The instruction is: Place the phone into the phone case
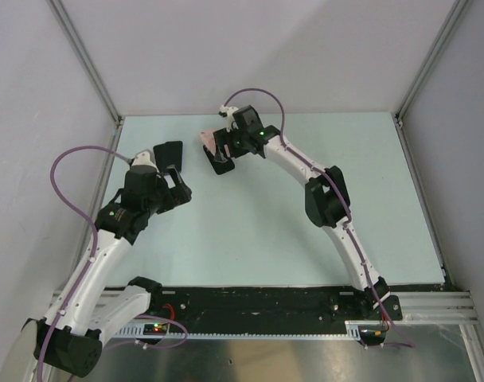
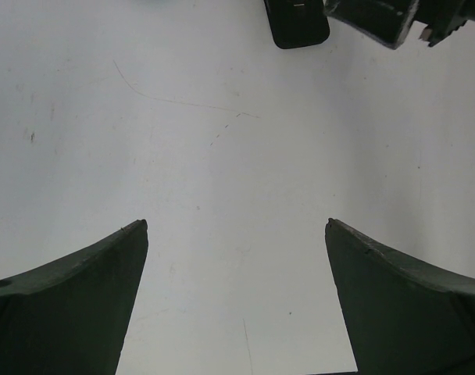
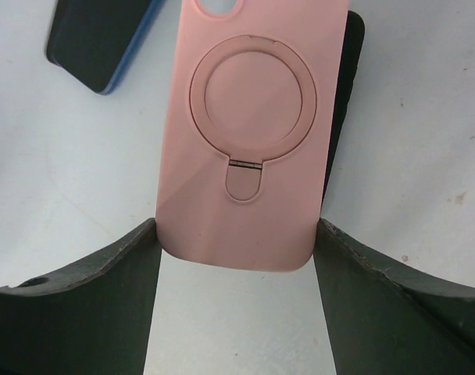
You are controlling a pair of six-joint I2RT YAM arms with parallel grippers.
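A pink phone case (image 3: 249,133), its ring holder facing the camera, sits between the fingers of my right gripper (image 3: 237,223). Both fingers press against its long edges, so the gripper is shut on it. From above, the case (image 1: 211,141) shows at the far middle of the table, with the right gripper (image 1: 220,148) on it. The phone (image 3: 97,43) is dark with a blue edge and lies flat just beyond the case; it also shows from above (image 1: 220,165). My left gripper (image 2: 236,223) is wide open over bare table, with nothing between its fingers, to the left (image 1: 174,169).
The pale table (image 1: 306,223) is walled by grey panels, with metal posts (image 1: 119,119) at the back corners. A dark strip (image 3: 345,101) runs along the case's right side; I cannot tell what it is. Purple cables loop over both arms.
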